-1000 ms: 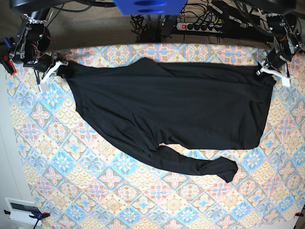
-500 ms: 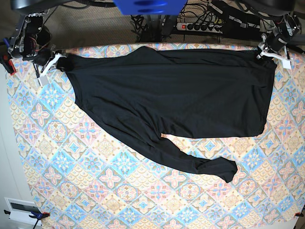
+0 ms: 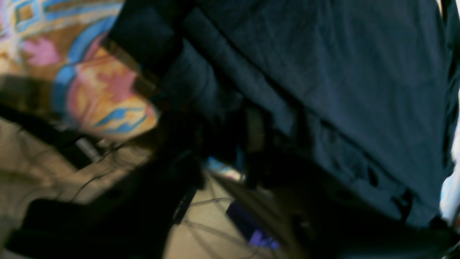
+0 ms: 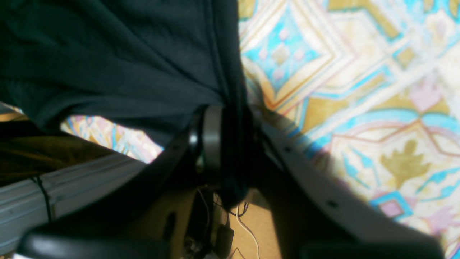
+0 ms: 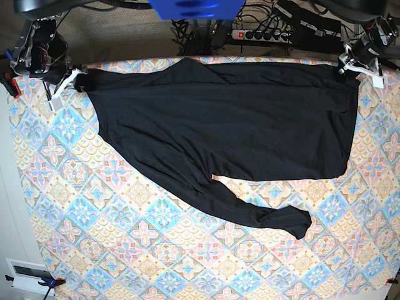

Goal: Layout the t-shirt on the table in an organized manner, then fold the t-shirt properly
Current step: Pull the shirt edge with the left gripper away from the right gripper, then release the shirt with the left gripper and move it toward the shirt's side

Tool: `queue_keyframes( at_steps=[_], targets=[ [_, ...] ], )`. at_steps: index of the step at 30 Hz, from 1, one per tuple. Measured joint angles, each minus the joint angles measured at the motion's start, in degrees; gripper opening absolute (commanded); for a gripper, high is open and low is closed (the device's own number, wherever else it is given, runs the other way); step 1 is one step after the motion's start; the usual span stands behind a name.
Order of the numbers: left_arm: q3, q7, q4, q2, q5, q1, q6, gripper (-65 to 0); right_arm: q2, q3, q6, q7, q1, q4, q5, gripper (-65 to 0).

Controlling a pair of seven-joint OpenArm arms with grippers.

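Note:
The black t-shirt [image 5: 225,125] lies spread across the far half of the table [image 5: 125,250], with one sleeve trailing toward the near right. My right gripper [image 5: 65,84] is at the shirt's far-left corner. In the right wrist view, taut folds of the t-shirt [image 4: 107,54] run into a bunch pinched between that gripper's [image 4: 235,151] fingers. My left gripper [image 5: 361,67] sits at the shirt's far-right corner by the table's back edge. The left wrist view is blurred: the t-shirt [image 3: 341,90] fills only part of it, and the jaws there are too dark to read.
Behind the table's far edge lie a power strip [image 5: 262,34] and cables on the floor. A blue part [image 5: 194,7] hangs at top centre. A white device [image 5: 28,275] sits off the near-left corner. Patterned cloth [image 4: 359,90] shows beside the right gripper.
Both grippers have drawn the shirt's far edge back toward the table's rear edge, and the body has flattened. Over the last half second little has moved.

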Motion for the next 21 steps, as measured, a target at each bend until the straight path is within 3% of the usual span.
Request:
queue_keyframes(
  at_steps=[3,8,12,17,21],
  targets=[
    [-1.03,1.44,2.91,0.59,0.35,0.26,-0.04,-38.0,-0.02,1.75,-0.02,-0.04,0.02,0.00,-0.31,-51.6],
    [-10.54,1.77,3.10,0.31,-3.37,-2.10,0.52,-38.0,-0.02,4.50,-0.20,-0.15,-0.13,2.01,-1.07,-51.4],
    [-9.73,2.14,3.13,-0.68,-2.49,-8.76,0.44,-38.0,0.15,5.25,-0.22,0.04,0.02,5.05,-1.07,-51.4],
    [-9.90,1.60,2.82,-1.97,4.98,-16.98,0.98,-38.0,0.15,5.20,-0.20,-0.39,0.00,6.49,-3.91,-50.9],
    [-4.63,1.38,-1.75,-1.60,10.80,-27.08,0.11,-38.0,0.04,5.16,-0.20,-0.31,0.00,6.49,-4.37,-44.9]
  ],
)
